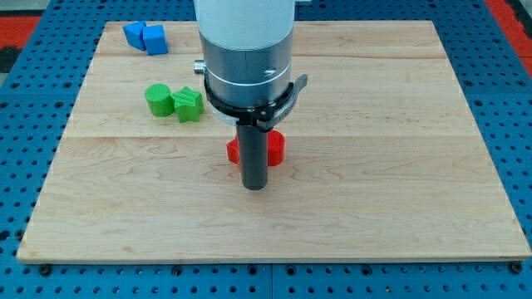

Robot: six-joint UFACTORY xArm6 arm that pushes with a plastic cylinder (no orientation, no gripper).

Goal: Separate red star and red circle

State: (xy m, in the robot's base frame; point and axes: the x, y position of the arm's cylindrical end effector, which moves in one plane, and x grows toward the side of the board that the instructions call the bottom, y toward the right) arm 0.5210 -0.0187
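Observation:
The dark rod comes down at the board's middle, and my tip rests on the wood. Just behind the rod lie two red blocks, close together. The red circle shows at the rod's right. The red star peeks out at the rod's left, mostly hidden, so its shape is hard to make out. The rod covers the space between them, so I cannot tell whether they touch. My tip is just below the pair in the view, between the two.
A green cylinder and a green star sit side by side at the view's left. Two blue blocks sit at the top left corner of the wooden board. A blue pegboard surrounds the board.

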